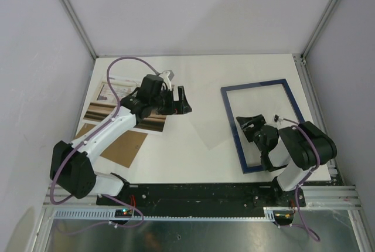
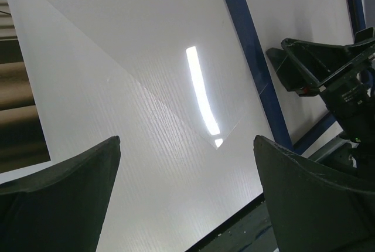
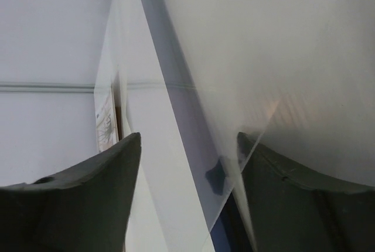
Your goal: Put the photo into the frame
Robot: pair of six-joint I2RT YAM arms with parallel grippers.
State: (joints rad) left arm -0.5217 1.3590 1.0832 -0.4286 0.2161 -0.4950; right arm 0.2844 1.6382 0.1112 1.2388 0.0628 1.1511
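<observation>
**Overhead view.** A white desk (image 1: 199, 70) carries four flat rectangles. The photo (image 1: 108, 94), a glossy paper print, lies at the left of the picture, partly under the left arm. A matte brown cardboard board (image 1: 120, 146) lies just below it. The frame (image 1: 256, 84), thin-edged and navy blue, lies flat at the right with white desk showing through its opening. A clear sheet (image 1: 208, 129) lies at centre and shows only as a faint outline.

**End effectors.** The left end effector (image 1: 183, 101) hangs over bare desk right of the photo. Its dark wedge-shaped fingers are spread wide with nothing between them. The right end effector (image 1: 258, 140) sits over the frame's lower left part with its jaws apart.

**Left wrist view.** Only here is the clear sheet (image 2: 146, 47) plain. Its smooth surface carries a bright lamp reflection, and a finely ribbed desk surface shows beneath it. One edge reaches the frame's blue bar (image 2: 246, 47).

**Right wrist view.** A translucent pane's edge runs between the fingers (image 3: 88, 193), over the blue strip (image 3: 170, 70). Whether either finger touches the pane cannot be told.
</observation>
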